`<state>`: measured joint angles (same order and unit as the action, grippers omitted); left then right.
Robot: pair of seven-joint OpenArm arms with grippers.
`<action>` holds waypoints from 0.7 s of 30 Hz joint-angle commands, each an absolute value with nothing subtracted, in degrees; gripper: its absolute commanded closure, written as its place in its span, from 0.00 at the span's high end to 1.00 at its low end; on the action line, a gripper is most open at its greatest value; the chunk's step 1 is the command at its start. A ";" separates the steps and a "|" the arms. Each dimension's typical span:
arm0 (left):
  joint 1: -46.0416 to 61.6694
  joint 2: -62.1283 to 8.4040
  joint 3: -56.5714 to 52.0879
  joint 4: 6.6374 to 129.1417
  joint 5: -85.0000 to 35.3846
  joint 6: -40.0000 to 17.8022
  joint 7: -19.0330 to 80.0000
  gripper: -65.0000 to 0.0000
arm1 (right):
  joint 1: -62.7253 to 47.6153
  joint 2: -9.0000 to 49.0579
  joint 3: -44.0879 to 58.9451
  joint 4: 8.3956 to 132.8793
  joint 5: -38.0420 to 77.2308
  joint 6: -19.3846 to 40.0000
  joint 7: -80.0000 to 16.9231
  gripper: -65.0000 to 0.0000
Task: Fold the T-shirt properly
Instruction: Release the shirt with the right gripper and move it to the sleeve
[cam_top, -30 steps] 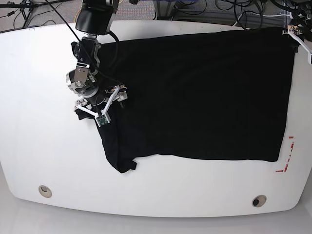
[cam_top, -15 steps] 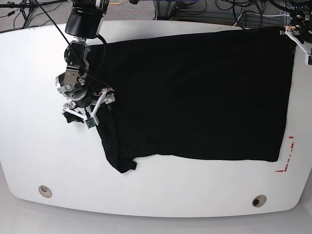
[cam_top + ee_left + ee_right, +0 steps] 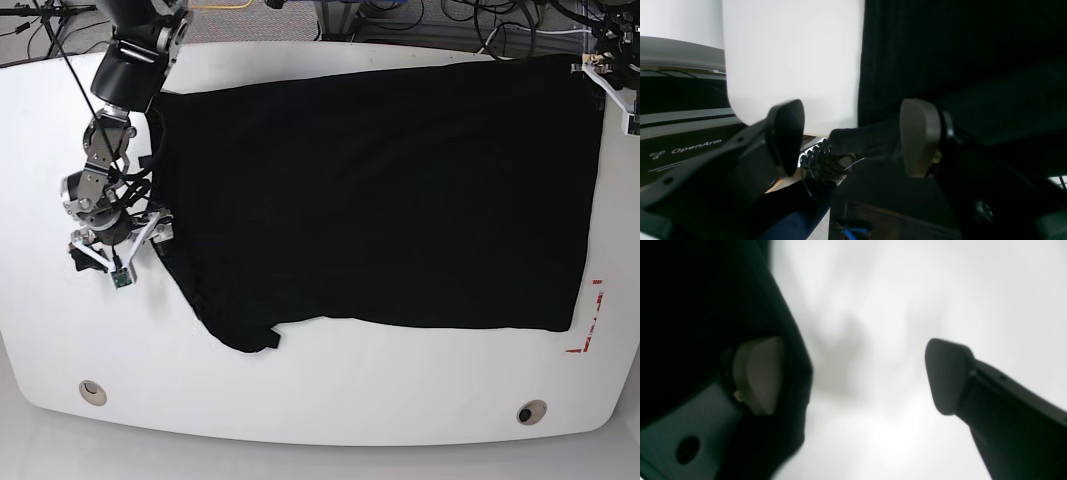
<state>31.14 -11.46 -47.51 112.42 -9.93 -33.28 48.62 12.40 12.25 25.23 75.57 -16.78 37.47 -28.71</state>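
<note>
Left pincer (image 3: 853, 140) beside white "OpenArm" lettering (image 3: 696, 146) on black panel

Right gripper (image 3: 112, 250) hangs low w/ jaws spread wide, arm bent down; left gripper (image 3: 853, 140) also gaping, holding nothing.

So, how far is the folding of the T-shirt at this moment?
Done: the T-shirt lies spread flat, plain black side up, on the table. In hand: nothing; the right gripper is open beside its edge, the left gripper open at the far corner. Left: every fold.
</note>
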 commanded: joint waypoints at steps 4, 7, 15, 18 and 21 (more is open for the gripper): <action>30.90 -12.26 -47.60 113.19 -9.98 -33.01 47.87 0.65 | 15.16 14.20 25.54 73.63 -16.22 37.32 -26.24 0.99; 30.81 -12.26 -47.60 113.19 -9.98 -33.01 47.87 0.65 | 15.96 14.29 25.54 73.63 -16.31 37.32 -26.24 0.99; 29.49 -12.26 -47.87 113.27 -9.98 -33.01 47.87 0.65 | 17.98 15.78 25.63 73.36 -16.31 37.41 -26.33 0.99; 29.49 -12.26 -47.87 113.36 -9.98 -33.01 47.87 0.65 | 17.98 15.52 25.45 73.80 -16.22 37.49 -26.51 0.99; 29.32 -12.26 -47.96 113.45 -9.98 -33.01 47.87 0.65 | 17.71 14.37 25.45 75.03 -16.22 37.67 -26.51 0.99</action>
